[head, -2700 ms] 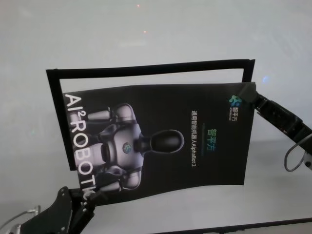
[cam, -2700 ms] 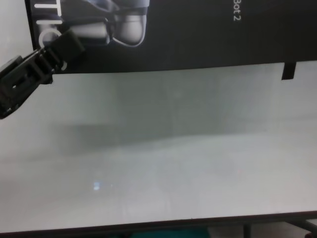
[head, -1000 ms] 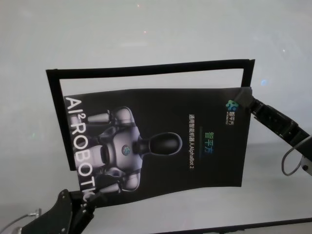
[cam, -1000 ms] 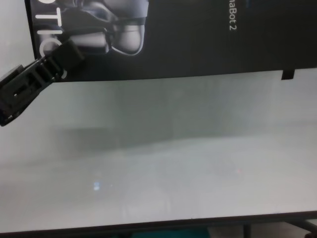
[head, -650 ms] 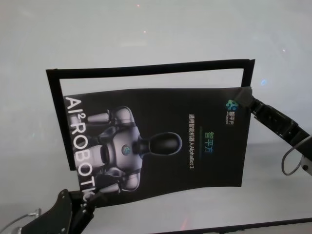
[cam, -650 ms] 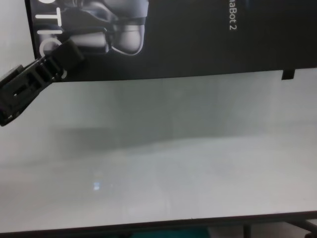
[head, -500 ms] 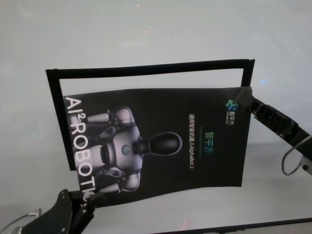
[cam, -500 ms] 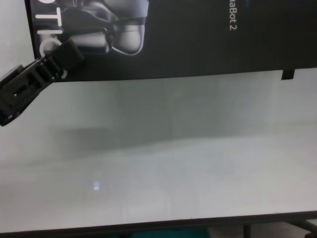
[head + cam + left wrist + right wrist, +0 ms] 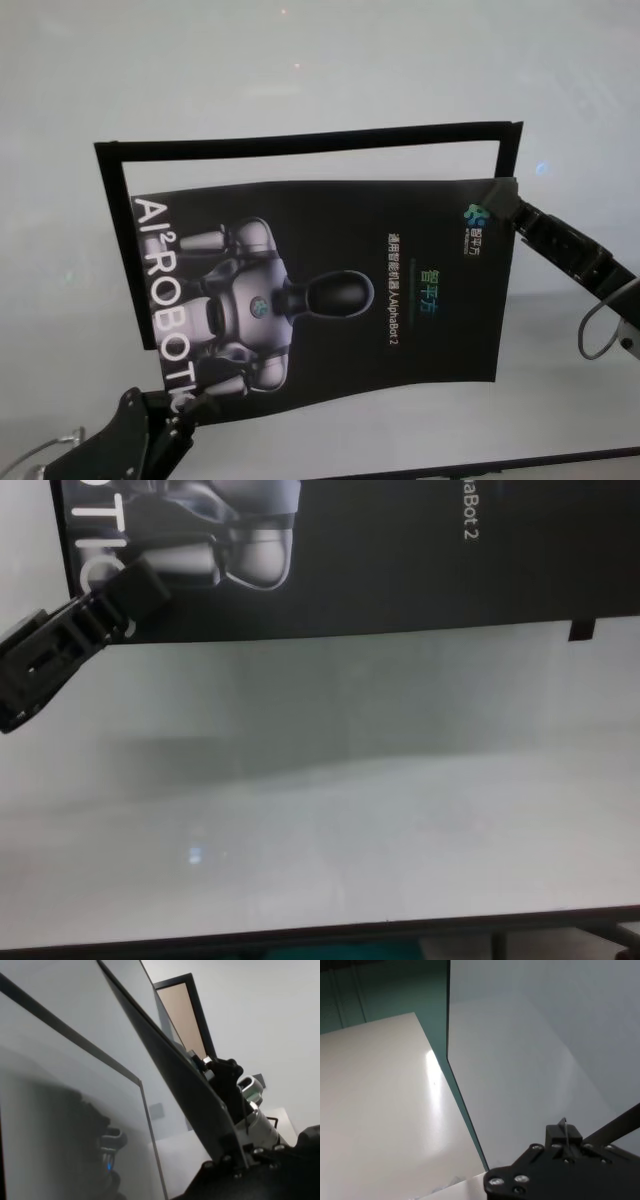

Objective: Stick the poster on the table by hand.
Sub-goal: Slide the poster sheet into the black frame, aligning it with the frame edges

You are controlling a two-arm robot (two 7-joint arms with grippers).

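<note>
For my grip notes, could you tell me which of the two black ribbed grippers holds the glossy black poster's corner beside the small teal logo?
The right gripper; the left gripper grips by the white lettering.

Glossy black poster (image 9: pixel 330 290) with grey-white robot print, pale grey table (image 9: pixel 300 70)

I see soft, even, rather dim light across the table (image 9: pixel 330 70) in the head view, with a few tiny red and blue specks of reflected light. The poster (image 9: pixel 400 300) is glossy and shows a faint sheen along its far edge. In the chest view a broad, blurry shadow band lies across the tabletop, and a small bluish glint sits near the front. My left wrist view is murky, with a dark reflection in the surface. The right wrist view catches a bright streak of glare.
</note>
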